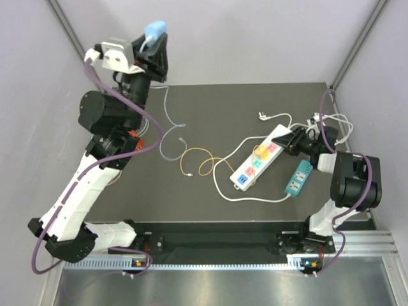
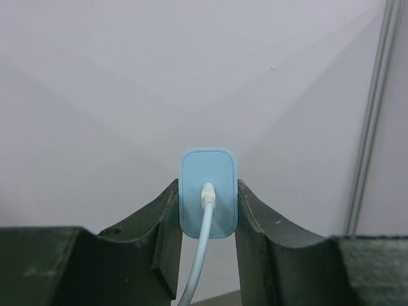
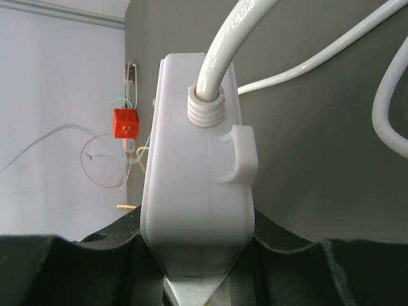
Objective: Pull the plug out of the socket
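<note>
My left gripper (image 1: 155, 39) is raised high at the back left, shut on a light blue plug (image 1: 155, 29). In the left wrist view the plug (image 2: 208, 193) sits between both fingers (image 2: 167, 217), clear of any socket, with its pale blue cable (image 2: 201, 255) hanging down. The white power strip (image 1: 258, 162) lies on the dark table at centre right. My right gripper (image 1: 292, 139) is shut on its far end, where the thick white cord (image 3: 236, 32) enters the strip (image 3: 197, 166).
An orange plug (image 1: 261, 152) sits in the strip. A teal power strip (image 1: 298, 178) lies to the right of it. A yellow cable (image 1: 197, 160) and the pale blue cable (image 1: 167, 118) lie mid-table. White cords (image 1: 331, 124) coil at back right.
</note>
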Robot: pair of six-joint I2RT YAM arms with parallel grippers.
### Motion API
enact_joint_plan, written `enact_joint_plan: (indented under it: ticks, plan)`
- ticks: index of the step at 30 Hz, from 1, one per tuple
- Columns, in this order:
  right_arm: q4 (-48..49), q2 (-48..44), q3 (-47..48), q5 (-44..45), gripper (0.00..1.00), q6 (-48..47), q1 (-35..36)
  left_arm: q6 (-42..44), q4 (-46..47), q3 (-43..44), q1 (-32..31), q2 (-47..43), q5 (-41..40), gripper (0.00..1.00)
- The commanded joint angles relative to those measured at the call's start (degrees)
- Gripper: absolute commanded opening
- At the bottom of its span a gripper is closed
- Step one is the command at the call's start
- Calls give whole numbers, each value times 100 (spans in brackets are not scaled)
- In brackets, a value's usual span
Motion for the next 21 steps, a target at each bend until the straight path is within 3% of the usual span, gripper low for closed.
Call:
enact_joint_plan:
  ticks: [1,6,11,21]
  plan:
    - [131,47,265,156,20,-560,-45,640,525,616,20,75,-283,0]
    - [17,82,317,147,28,-621,-54,1807,524,732,11,101,-1116,0]
    - [-1,109,318,121,28,-595,-54,3179,1507,169,318,145,-1804,0]
    - [-10,144,344,77,28,-586,-63,3005,1711,722,1645,769,-1523,0]
